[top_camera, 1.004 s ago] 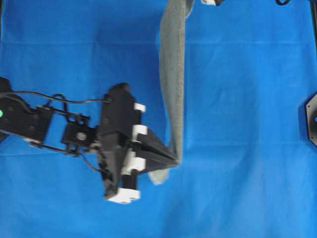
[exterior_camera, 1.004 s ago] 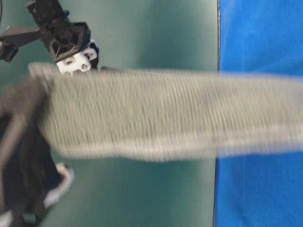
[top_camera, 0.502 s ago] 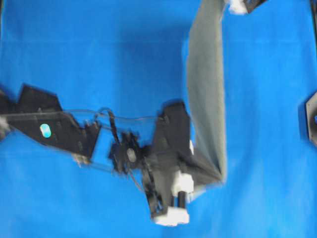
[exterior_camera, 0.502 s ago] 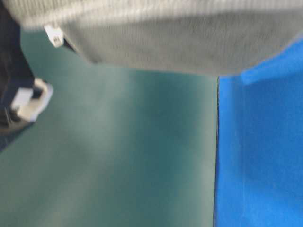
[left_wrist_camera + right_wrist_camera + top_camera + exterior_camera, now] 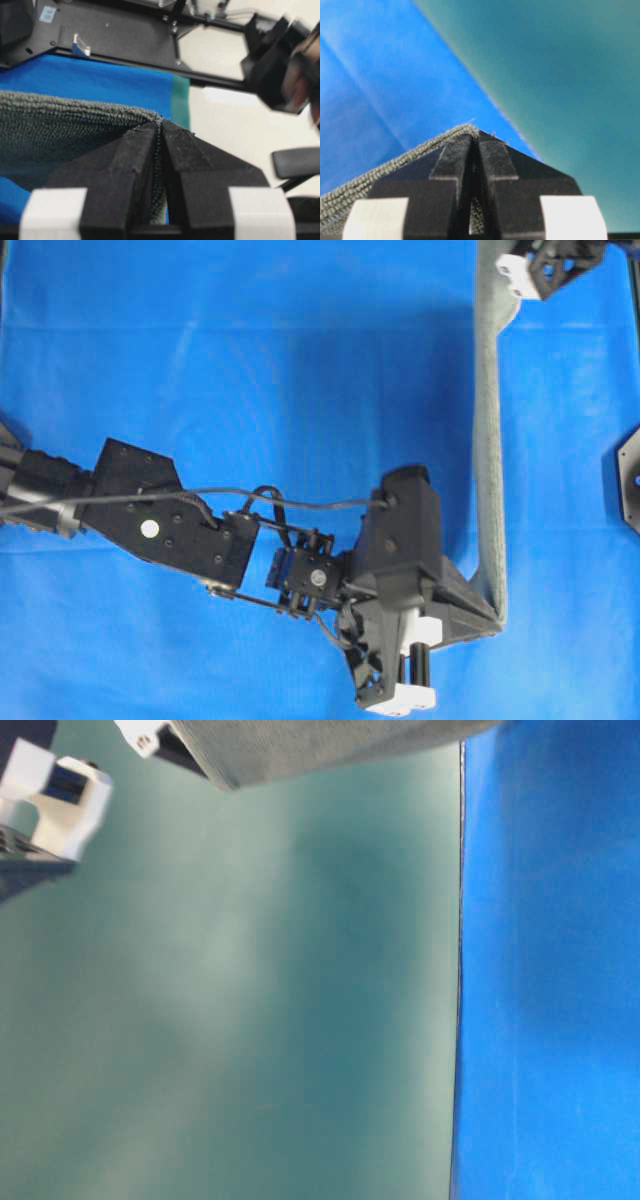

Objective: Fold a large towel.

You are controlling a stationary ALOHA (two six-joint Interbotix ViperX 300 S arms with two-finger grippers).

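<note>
The grey-green towel [image 5: 489,440] hangs stretched in the air as a narrow band over the blue sheet, seen edge-on from overhead. My left gripper [image 5: 497,612] is shut on its near end, and the terry cloth [image 5: 60,130] is pinched between the black fingers [image 5: 135,160]. My right gripper [image 5: 497,262] at the top edge is shut on the far end; cloth [image 5: 350,192] shows between its fingers [image 5: 451,167]. In the table-level view the towel [image 5: 330,742] fills only the top edge.
The bright blue sheet [image 5: 250,390] covers the table. A black mount [image 5: 628,480] sits at the right edge. A green surface [image 5: 250,1000] lies beyond the sheet's edge. The left arm [image 5: 150,530] reaches across from the left.
Both grippers have carried the stretched towel to the right; it now hangs nearly edge-on overhead. It has risen out of most of the table-level view.
</note>
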